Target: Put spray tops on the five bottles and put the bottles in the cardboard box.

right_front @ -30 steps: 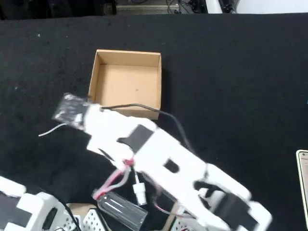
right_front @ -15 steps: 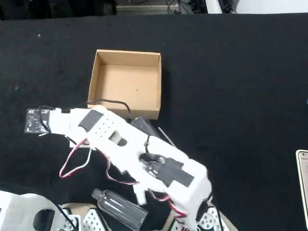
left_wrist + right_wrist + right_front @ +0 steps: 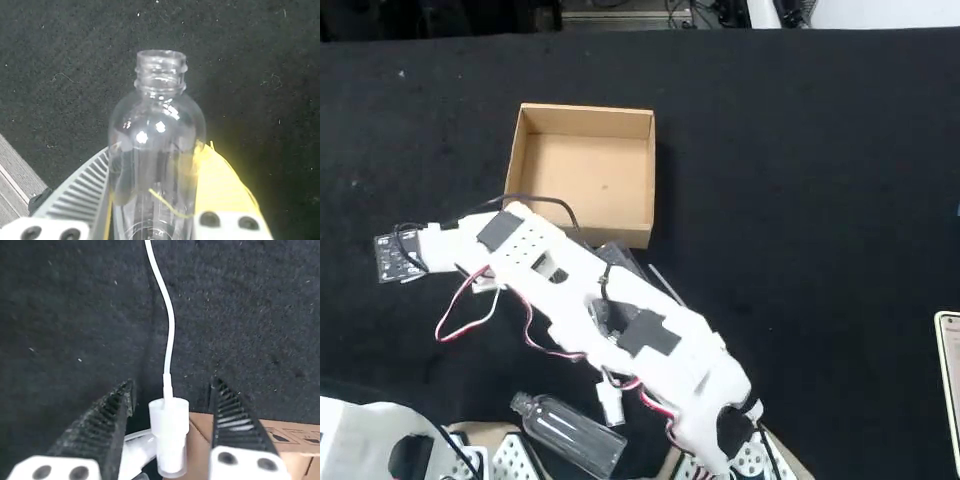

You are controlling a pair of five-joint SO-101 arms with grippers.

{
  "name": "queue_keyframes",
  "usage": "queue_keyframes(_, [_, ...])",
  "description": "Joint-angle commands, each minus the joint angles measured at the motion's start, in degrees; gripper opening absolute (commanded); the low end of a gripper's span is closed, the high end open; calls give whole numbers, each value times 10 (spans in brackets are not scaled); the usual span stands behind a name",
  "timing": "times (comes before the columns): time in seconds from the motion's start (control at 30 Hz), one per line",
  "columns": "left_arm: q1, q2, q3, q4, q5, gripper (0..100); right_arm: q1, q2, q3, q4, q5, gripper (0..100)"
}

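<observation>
Clear plastic, item one: bottle (image 3: 157, 145), uncapped and open at the neck. It is clamped between the jaws of the left gripper (image 3: 157, 150) over the black worktop (image 3: 800, 200).

White plastic, item two: spray top (image 3: 169, 435), with its dip tube (image 3: 167, 315) curving away ahead. It sits inside the right gripper (image 3: 171, 384), whose jaws are spread with a gap on either side, so it grasps nothing. A brown cardboard edge (image 3: 260, 440) shows just beside it; whether this is the cardboard box (image 3: 585, 120) cannot be told.

Hazards, judged:
- The top is unsecured, and an off-centre closing could tip it or flick it aside.
- The long bent tube may miss the narrow neck and buckle.
- The smooth bottle may turn in its grip under twisting.

Surroundings:
- The box holds no bottles.
- The right arm (image 3: 620, 320) reaches slantwise just in front of the box's front wall, with its wrist end off the front left corner.
- A lying bottle (image 3: 570, 432) rests on the near side of that arm, well apart from the box. It is not item one.
</observation>
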Motion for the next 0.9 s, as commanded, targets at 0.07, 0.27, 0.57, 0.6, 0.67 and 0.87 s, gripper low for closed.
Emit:
queue_keyframes(0.07, [1,-11,-41,3,-4,40,23,18,-47,0,14,215])
queue_keyframes(0.27, [0,-11,-40,7,-4,40,23,44,-50,0,14,211])
queue_keyframes(0.57, [0,-11,-40,7,-4,40,23,34,-57,-20,10,16])
queue_keyframes(0.6, [0,-11,-40,7,-4,40,23,28,-59,-20,10,10])
queue_keyframes(0.67, [0,-11,-40,7,-4,40,23,12,-64,-20,-11,10])
queue_keyframes(0.87, [0,-11,-40,7,-4,40,19,-54,-58,-20,-187,10])
